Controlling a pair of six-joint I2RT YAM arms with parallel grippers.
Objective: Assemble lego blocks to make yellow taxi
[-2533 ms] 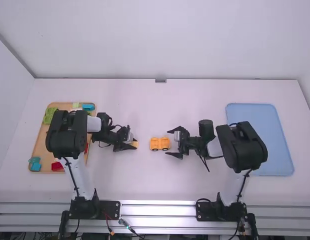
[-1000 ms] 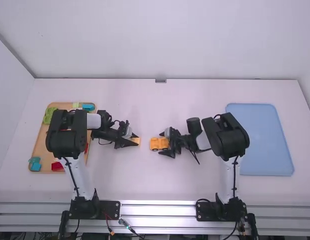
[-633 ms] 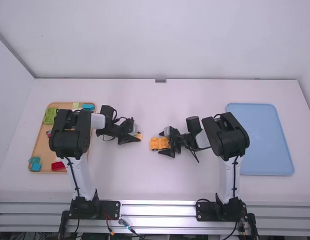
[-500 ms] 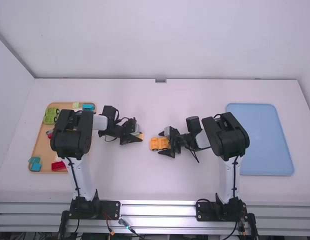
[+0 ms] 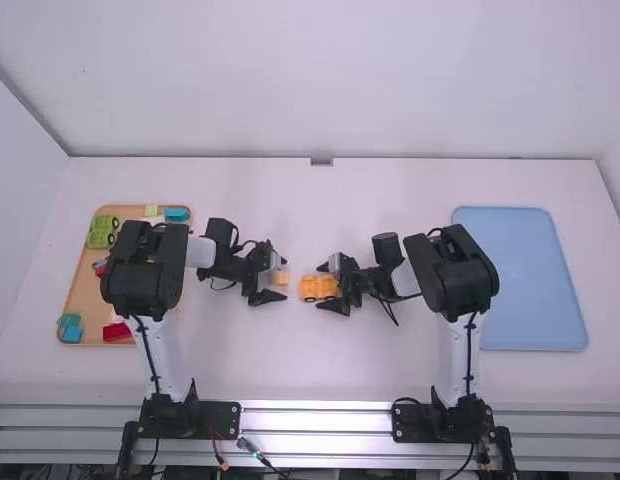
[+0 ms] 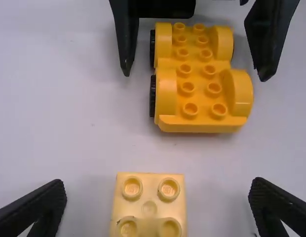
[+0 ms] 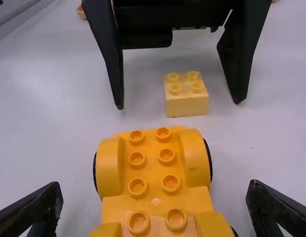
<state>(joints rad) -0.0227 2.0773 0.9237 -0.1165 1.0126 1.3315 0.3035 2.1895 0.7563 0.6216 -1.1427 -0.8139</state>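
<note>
— pieces to list?
— one pale yellow, four-studded plastic block [image 6: 149, 197]; one orange-yellow, studded plastic car base [image 7: 155, 190] with four rounded wheel arches.
— claws?
— two, both spread and gripping nothing: left gripper [image 5: 282, 280], block between its fingers, untouched; right gripper [image 5: 323, 286], base between its fingers, untouched.
— block to base?
— near, apart, both on the white table [image 5: 310, 360].

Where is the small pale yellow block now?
In the high view, the pale yellow block lies on the table, left of the orange-yellow car base, between the left gripper's open fingers.
</note>
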